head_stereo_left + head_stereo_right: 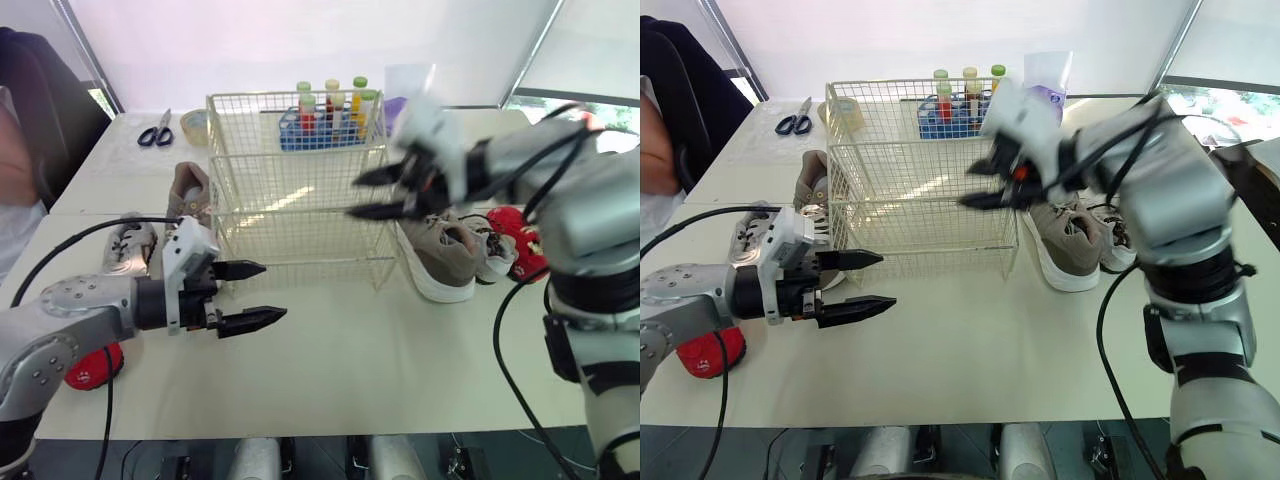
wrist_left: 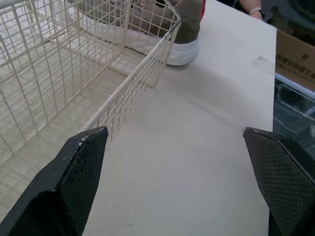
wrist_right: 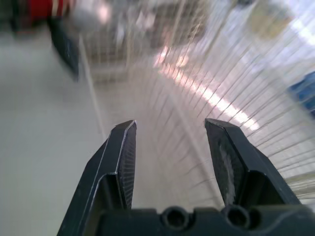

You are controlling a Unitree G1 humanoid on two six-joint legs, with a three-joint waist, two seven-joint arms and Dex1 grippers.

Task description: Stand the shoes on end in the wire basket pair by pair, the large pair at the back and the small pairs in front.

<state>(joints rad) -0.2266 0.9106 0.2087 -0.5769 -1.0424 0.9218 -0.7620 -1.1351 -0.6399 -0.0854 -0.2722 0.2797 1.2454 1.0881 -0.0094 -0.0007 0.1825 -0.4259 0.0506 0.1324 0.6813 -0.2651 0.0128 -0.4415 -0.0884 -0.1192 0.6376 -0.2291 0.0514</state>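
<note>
Wire basket (image 1: 300,240) not yet filled

Wire walls enclose nothing; it stands bare mid-surface (image 1: 380,360). A large taupe shoe (image 1: 440,255) lies just beside its right wall, with a small red shoe (image 1: 520,240) beyond. The right hand (image 1: 352,196) hovers spread above that side, probably to fetch the shoe. The left hand (image 1: 272,291), also spread, hangs near the front left corner.
</note>
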